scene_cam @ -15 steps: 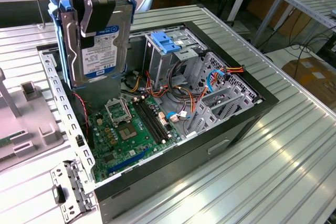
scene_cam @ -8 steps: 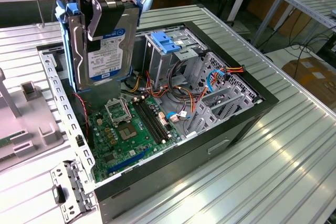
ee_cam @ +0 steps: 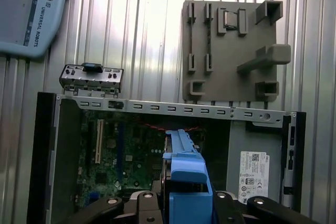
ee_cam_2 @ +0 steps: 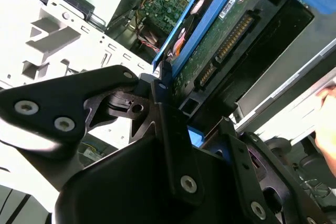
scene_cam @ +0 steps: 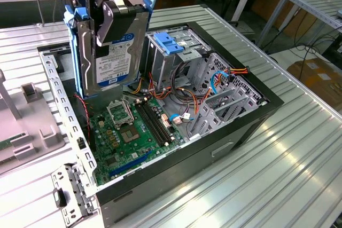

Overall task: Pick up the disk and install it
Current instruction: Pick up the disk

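Grips the disk (scene_cam: 116, 60) upright in the closed end effector (scene_cam: 101, 20), high over the open computer case (scene_cam: 235, 132), toward the exterior view's left, above the motherboard (scene_cam: 125, 132). Best held plumb and steady, blue rails (scene_cam: 81, 62) square to the drive cage (scene_cam: 181, 57), well clear of the loose cables (scene_cam: 187, 81) beside it.

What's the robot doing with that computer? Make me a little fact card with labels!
Holding: gripper shut on the disk
Disk pose: upright on edge, in the air over the open computer case
Under the disk: green motherboard
Nearby: blue bracket atop the grey drive cage, to the exterior view's right of the disk
Installed: not yet
Case sits on: ribbed metal table
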Action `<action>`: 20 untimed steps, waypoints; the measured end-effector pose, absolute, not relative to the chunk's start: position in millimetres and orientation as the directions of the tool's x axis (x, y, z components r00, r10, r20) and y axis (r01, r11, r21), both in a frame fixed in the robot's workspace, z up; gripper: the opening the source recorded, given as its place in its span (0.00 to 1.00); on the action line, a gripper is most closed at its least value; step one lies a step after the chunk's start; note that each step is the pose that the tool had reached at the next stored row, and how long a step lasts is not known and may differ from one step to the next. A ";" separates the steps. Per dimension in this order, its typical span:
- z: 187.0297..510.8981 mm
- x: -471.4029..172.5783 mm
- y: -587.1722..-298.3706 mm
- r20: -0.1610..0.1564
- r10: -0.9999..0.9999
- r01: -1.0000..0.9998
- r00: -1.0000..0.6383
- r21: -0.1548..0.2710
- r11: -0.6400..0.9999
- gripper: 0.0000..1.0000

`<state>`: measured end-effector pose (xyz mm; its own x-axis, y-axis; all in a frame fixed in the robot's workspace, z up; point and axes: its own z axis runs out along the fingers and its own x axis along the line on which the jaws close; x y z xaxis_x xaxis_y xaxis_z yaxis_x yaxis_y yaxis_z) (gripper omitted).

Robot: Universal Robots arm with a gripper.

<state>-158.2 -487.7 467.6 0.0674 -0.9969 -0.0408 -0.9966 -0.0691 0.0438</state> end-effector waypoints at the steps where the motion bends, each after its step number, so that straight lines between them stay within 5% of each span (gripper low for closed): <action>1: 467.5 -157.7 -489.2 -0.041 -0.997 -0.997 0.067 0.044 -0.069 0.37; 20: 467.5 -147.4 -517.3 -0.041 -0.997 -0.997 0.067 0.044 -0.069 0.37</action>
